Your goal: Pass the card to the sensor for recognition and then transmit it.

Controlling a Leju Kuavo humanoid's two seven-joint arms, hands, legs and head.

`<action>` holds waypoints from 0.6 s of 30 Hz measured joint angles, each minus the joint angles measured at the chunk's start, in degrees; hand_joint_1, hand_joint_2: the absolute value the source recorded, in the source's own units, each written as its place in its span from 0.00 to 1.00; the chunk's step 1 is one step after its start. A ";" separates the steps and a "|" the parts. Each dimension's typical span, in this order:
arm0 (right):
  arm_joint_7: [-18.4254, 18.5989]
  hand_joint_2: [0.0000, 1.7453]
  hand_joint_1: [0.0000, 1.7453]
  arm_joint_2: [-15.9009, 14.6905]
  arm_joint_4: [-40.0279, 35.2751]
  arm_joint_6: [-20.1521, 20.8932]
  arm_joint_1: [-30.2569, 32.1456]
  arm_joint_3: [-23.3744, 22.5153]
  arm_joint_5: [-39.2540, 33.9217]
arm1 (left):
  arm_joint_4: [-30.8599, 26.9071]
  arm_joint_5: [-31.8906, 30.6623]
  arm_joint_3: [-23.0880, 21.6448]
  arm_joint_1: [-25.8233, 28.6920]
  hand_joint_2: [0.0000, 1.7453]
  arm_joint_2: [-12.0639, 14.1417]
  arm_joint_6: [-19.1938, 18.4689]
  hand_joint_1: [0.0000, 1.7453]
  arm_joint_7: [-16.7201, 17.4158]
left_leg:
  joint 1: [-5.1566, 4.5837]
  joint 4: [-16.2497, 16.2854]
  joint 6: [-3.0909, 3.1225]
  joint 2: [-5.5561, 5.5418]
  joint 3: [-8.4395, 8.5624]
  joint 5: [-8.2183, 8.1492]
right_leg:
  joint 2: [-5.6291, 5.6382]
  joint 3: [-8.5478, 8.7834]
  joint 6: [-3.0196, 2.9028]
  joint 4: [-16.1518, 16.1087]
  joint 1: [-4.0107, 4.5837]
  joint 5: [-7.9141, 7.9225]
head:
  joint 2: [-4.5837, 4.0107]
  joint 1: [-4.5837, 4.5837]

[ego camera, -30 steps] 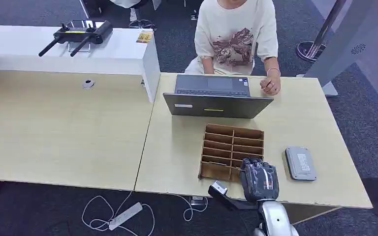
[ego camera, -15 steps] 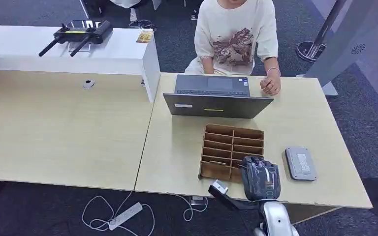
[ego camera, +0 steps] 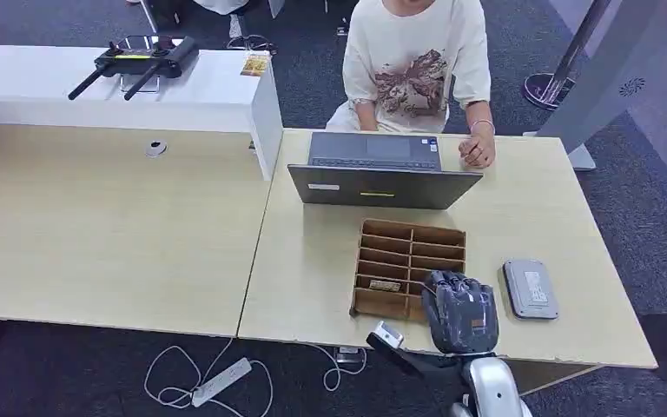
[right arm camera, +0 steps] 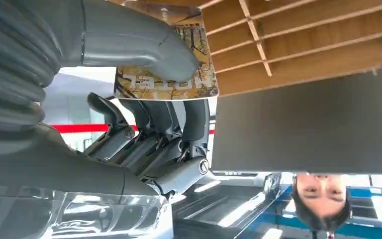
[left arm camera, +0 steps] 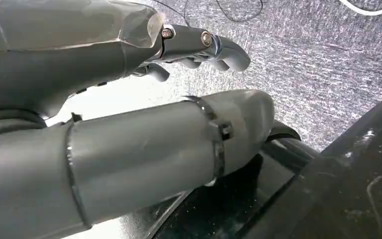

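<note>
While the right hand (ego camera: 458, 311) sits at the near right corner of the wooden divider box (ego camera: 410, 269), its thumb (right arm camera: 129, 40) and fingers (right arm camera: 164, 124) pinch a card (right arm camera: 166, 74) with brown printed artwork, held just clear of the compartments in the right wrist view. Card looks lifted out of the box, so the pick seems done, judging by the grip. The held card (ego camera: 385, 285) shows over the box's left side. Grey sensor pad (ego camera: 530, 288) lies flat on the table (ego camera: 538, 200) just to the right of the hand, apart from it; card is not over it yet. Left to do: carry card across onto the sensor, hold for reading, then hand it on, likely to the person (ego camera: 417, 61) seated behind the laptop (ego camera: 384, 184). Left hand (left arm camera: 129, 99) hangs low over grey carpet, fingers loosely apart, holding nothing. Overall early-to-middle of the task, recognition step not started
</note>
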 joint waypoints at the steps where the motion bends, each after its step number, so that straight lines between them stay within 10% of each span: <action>1: -0.24 1.00 0.96 0.00 -0.40 0.00 0.14 0.00 -0.11 | 0.00 0.02 0.00 0.01 0.00 0.00 0.02 0.00 0.00 | 0.00 0.00 0.00 0.00 0.00 0.00 | 0.00 0.00 0.00 0.00 0.00 0.00 | 0.00 0.02; 18: -3.65 1.00 0.96 0.00 -7.17 -0.28 1.87 0.00 -3.20 | 0.00 -0.26 -0.02 0.04 0.00 -0.02 0.17 0.00 -0.17 | 0.00 0.00 0.00 0.00 0.00 0.00 | 0.00 0.00 0.00 0.00 0.00 0.00 | 0.00 0.00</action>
